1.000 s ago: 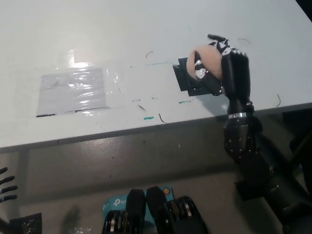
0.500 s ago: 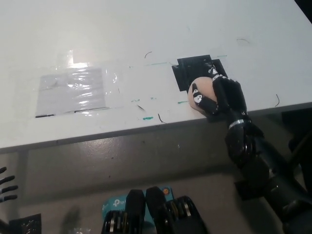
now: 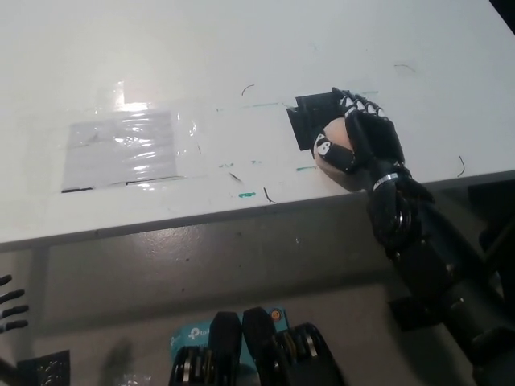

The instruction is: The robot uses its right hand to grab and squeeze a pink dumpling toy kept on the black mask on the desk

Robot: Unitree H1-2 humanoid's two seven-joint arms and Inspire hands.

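Observation:
My black right hand (image 3: 362,143) is shut on the pink dumpling toy (image 3: 331,149), whose pale pink body shows between the fingers. It holds the toy over the near right part of the black mask (image 3: 310,117), a dark square taped on the white desk (image 3: 241,56). The hand hides most of the mask. Only the fingertips of my black left hand (image 3: 10,305) show at the lower left edge, below the desk, with fingers apart and nothing in them.
A clear plastic sheet (image 3: 121,149) is taped on the desk at the left. Green and black pen marks (image 3: 246,194) lie near the front edge. A blue-labelled box (image 3: 190,334) sits below the desk at the bottom middle.
The right hand, still holding the toy, dropped toward the desk's front edge and has now moved slightly back up onto the mask. The left hand stayed still.

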